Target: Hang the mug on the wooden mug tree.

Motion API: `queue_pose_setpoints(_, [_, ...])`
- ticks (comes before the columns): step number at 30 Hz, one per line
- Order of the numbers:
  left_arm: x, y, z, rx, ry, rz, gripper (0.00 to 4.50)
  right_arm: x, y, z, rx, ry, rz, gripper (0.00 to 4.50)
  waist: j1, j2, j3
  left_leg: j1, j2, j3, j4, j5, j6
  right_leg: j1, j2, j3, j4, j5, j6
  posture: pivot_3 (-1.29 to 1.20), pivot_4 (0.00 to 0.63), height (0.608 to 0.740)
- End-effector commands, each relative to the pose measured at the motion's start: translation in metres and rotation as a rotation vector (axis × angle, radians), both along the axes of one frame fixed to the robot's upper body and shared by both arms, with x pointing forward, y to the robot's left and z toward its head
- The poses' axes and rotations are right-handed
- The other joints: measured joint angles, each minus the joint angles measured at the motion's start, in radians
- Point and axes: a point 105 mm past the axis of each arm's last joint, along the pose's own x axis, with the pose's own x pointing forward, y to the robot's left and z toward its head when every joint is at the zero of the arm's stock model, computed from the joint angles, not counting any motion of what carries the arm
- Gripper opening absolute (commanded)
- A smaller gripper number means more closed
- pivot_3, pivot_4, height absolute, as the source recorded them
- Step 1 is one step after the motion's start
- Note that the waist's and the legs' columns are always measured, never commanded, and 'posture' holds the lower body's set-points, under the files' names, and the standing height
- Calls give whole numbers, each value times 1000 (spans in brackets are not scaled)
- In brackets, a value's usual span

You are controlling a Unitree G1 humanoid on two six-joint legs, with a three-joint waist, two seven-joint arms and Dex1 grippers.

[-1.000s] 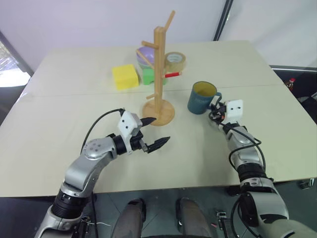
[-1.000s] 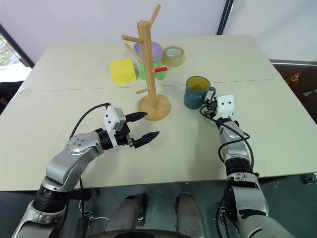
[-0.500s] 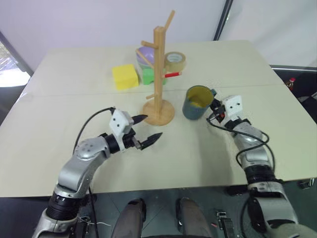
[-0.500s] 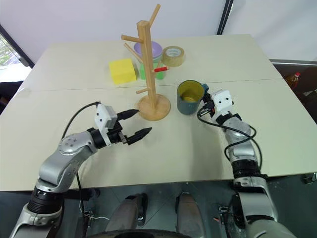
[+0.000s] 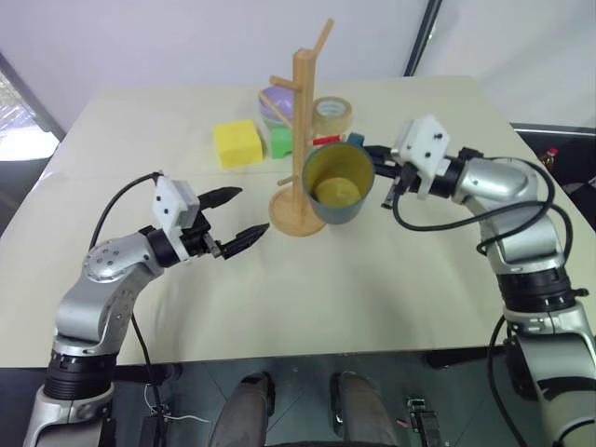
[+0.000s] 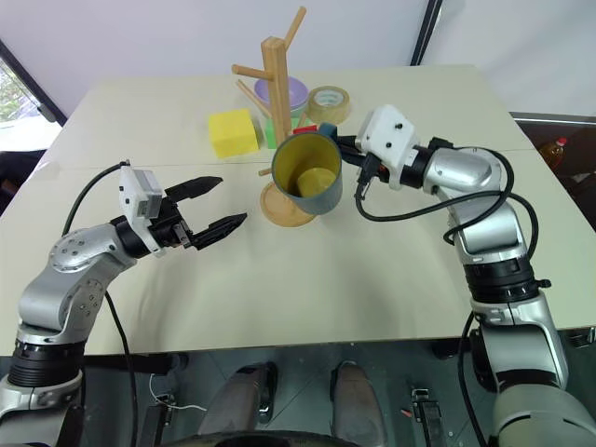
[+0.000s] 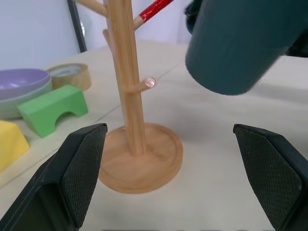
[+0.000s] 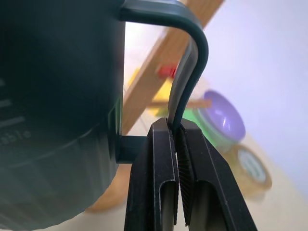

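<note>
The dark teal mug (image 5: 337, 183) with a yellow inside hangs in the air, tipped so its mouth faces me. It is just right of the wooden mug tree (image 5: 303, 121), in front of the post's lower half. My right gripper (image 5: 370, 154) is shut on the mug's loop handle (image 8: 190, 72), its fingers (image 8: 163, 183) pinching the loop's lower end. To the left of the tree's round base (image 5: 291, 219), my left gripper (image 5: 244, 212) is open above the table, holding nothing. The tree's lowest peg (image 7: 147, 84) points toward it.
Behind the tree lie a yellow block (image 5: 236, 142), a green block (image 5: 279, 142), a purple bowl (image 5: 273, 101) and a tape roll (image 5: 329, 114). The pale table (image 5: 419, 270) is bare in front of the tree.
My right gripper has lifted the mug off the table, carrying it up and left toward the tree and tipping its mouth toward me. The left gripper drew left and slightly up, away from the base.
</note>
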Motion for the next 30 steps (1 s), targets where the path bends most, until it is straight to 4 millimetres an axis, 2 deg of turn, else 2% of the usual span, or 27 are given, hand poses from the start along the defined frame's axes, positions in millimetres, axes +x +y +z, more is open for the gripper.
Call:
queue_pose_setpoints(1, [-9, 1, 18, -36, -51, -20, 4500, 4, 0, 11, -23, -18, -3, 47, -2, 0, 0, 0, 0, 0, 0, 0, 0, 0, 0, 0, 0, 1, 2, 0, 150, 740])
queue_pose_setpoints(17, [-23, -4, 27, -73, -43, -66, 4500, 21, 2, 17, -76, -26, -13, 47, -3, 0, 0, 0, 0, 1, 1, 0, 0, 0, 0, 0, 0, 1, 1, 0, 150, 740])
queue_pose_setpoints(30, [-22, -8, 29, -74, -44, -78, 4500, 37, 16, 11, -122, 3, -12, 47, -6, 0, 0, 0, 0, 1, 1, 0, 0, -1, 0, 0, 1, 1, 2, 0, 150, 740])
